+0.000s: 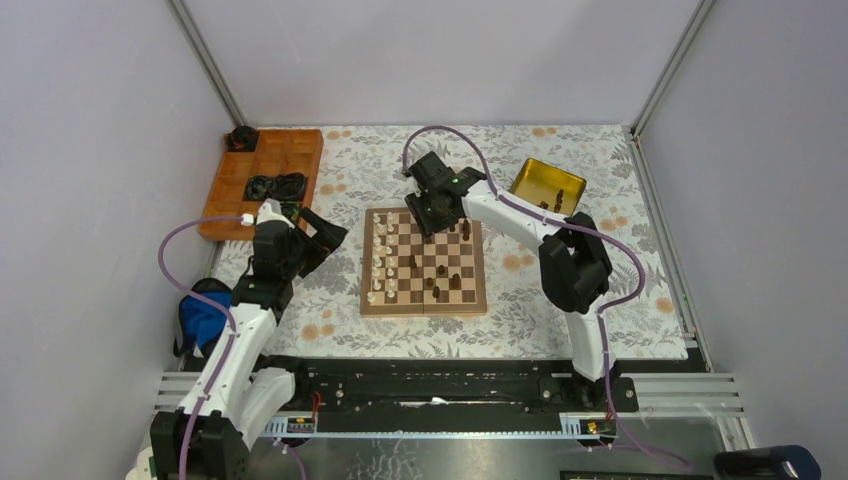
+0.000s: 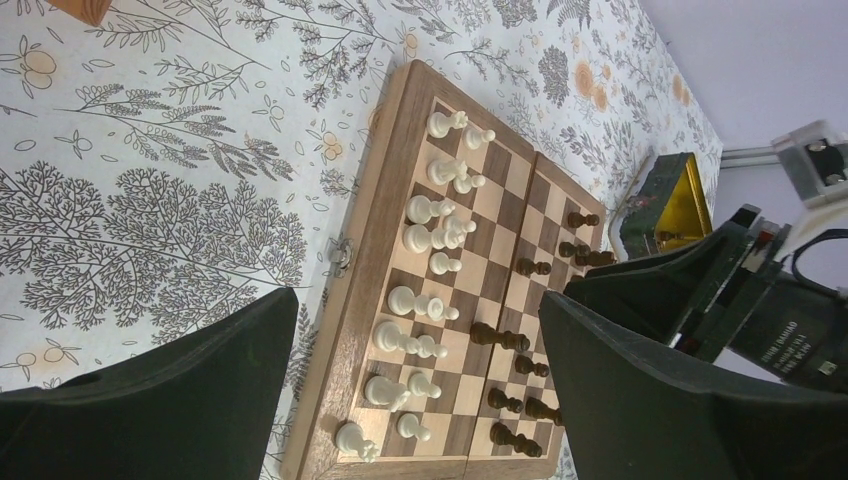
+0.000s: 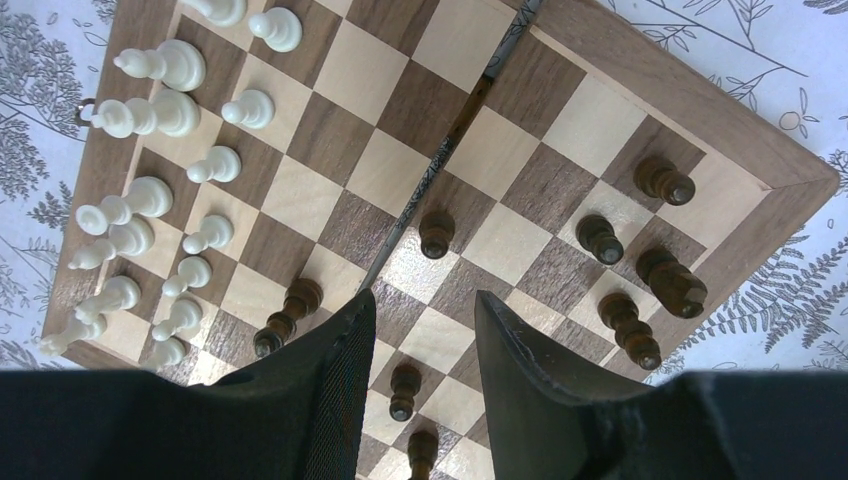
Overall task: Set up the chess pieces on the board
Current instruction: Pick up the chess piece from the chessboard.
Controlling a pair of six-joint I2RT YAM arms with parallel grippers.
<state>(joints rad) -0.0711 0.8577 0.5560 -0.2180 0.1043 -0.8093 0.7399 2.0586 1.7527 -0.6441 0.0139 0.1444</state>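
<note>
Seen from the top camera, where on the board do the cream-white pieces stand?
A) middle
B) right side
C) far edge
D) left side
D: the cream-white pieces stand in two columns along the left side of the board.

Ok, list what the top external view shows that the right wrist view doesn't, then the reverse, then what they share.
Top external only: the orange tray, the gold tin and the left arm. Right wrist only: its own jaws standing apart over the dark pieces, and the seam down the middle of the board seen up close. Both: the board, cream pieces lined along one side, dark pieces loosely placed on the other half.
</note>
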